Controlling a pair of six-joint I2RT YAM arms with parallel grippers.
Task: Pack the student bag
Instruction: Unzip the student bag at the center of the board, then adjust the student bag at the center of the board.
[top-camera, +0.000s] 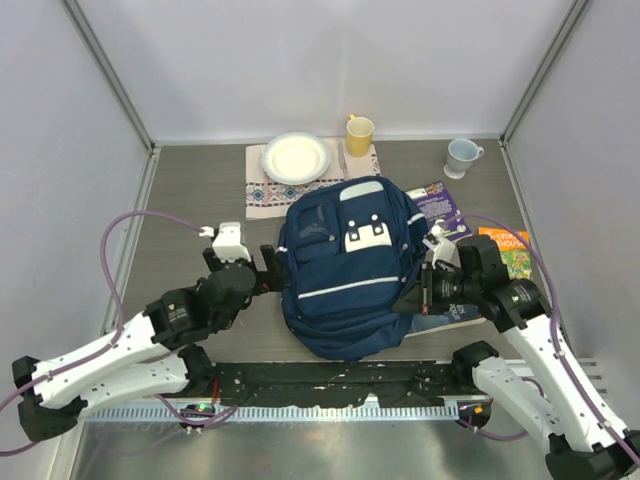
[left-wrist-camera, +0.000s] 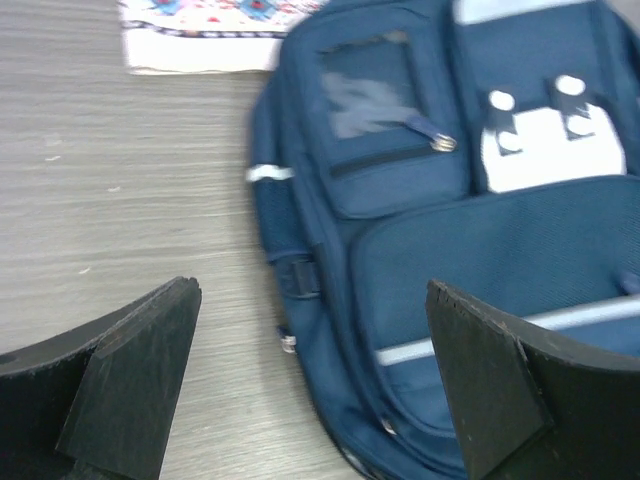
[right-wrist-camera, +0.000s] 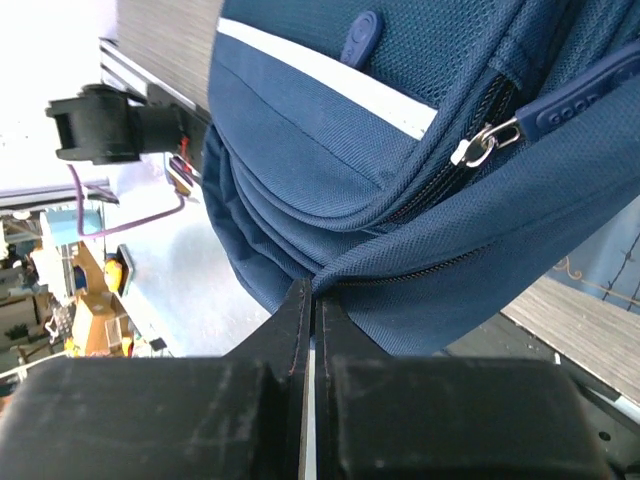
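**Pinch by right gripper (right-wrist-camera: 308, 300) on student bag (top-camera: 345, 270); left gripper (left-wrist-camera: 312, 300) spread**

The student bag is navy woven fabric, rounded, with a white reflective stripe, and lies flat between both grippers. The right gripper's fingers are pressed together on a fold of coarse-weave fabric, just below a zipper pull (right-wrist-camera: 480, 145) of metal. The left gripper's flat black fingers are wide apart, with the bag's side edge just ahead between them. Grey wood-grain table (left-wrist-camera: 120, 200) is beyond its left finger, and a patterned cloth mat (left-wrist-camera: 200, 30) is further ahead.
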